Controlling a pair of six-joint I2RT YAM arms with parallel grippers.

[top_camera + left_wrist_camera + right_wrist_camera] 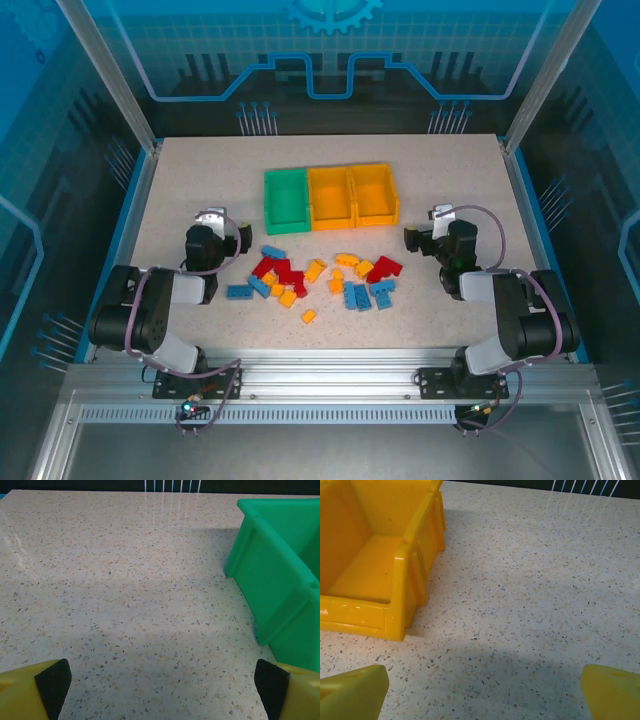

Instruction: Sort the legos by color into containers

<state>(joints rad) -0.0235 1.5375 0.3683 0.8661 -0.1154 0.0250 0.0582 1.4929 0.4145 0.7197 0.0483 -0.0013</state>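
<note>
The legos [318,278] lie in a loose heap at the middle of the table [180,180] — red, blue and yellow-orange bricks, several touching or lapping over one another, and none in a bin yet by the look of it. At twelve o'clock from the heap stand the green bin [286,200] and the two orange bins [352,194], joined in a row, open-topped, with glossy moulded walls and ribbed corners. The left gripper [228,238] sits at nine o'clock of the heap and the right gripper [416,238] at three o'clock. Both are spread wide and hold nothing, over bare speckled tabletop.

The risk, as I judge it, is that the bricks are small, hard, smooth and packed close, so a pinch may catch two colours at once or squirt one sideways. Two bins share a colour — a brick could easily land in the wrong one. A low approach might also knock a thin bin wall.
</note>
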